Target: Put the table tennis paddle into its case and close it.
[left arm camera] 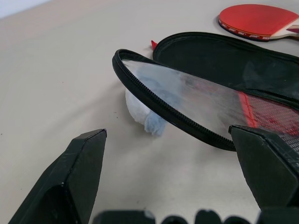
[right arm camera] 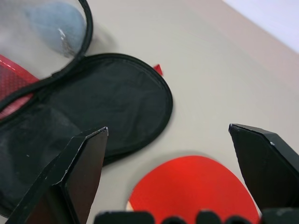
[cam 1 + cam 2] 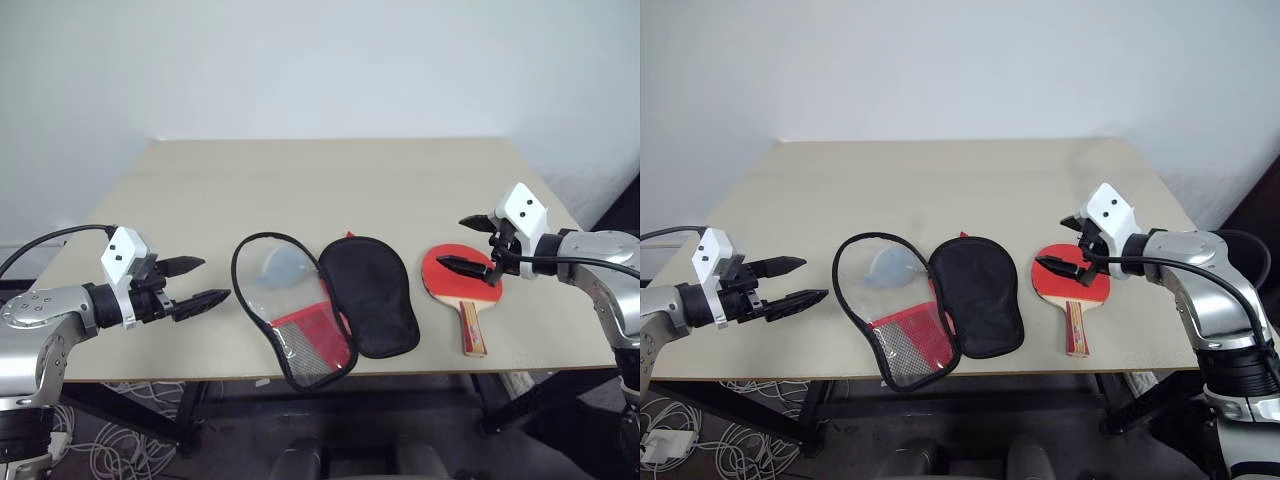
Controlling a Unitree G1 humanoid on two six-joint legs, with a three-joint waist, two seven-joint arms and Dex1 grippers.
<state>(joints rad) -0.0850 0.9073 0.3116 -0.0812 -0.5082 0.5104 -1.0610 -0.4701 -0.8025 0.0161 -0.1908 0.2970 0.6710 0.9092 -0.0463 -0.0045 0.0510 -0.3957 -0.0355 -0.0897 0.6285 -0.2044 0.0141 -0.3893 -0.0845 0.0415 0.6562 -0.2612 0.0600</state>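
On the beige tabletop (image 3: pixel 330 180) the case (image 3: pixel 325 305) lies unzipped and spread flat near the front edge. Its black-lined half (image 3: pixel 370 295) sits on the right, and its clear-window half (image 3: pixel 285 300) lies to the left, edged in black, with a patch of red and mesh showing through at its near end. A small grey-blue lump (image 3: pixel 283 268) shows through the clear window at its far end; the left wrist view shows it resting on the tabletop under the raised, zip-edged rim of that half.

The table tennis paddle (image 3: pixel 460 285) lies flat just to the right of the case, apart from it, red blade farther from the robot and the wooden handle (image 3: pixel 472 330) pointing toward the front edge.

The left gripper (image 3: pixel 197 283) hovers to the left of the case, pointing toward the clear-window half, its two black fingers (image 1: pixel 74 182) spread wide with nothing between them. The right gripper (image 3: pixel 468 245) hangs over the paddle's blade, pointing leftward and slightly down, its fingers (image 2: pixel 70 182) likewise wide apart and empty; in the right wrist view the red blade lies below and between them, with the black lining of the case beyond. Neither gripper touches the paddle or the case.
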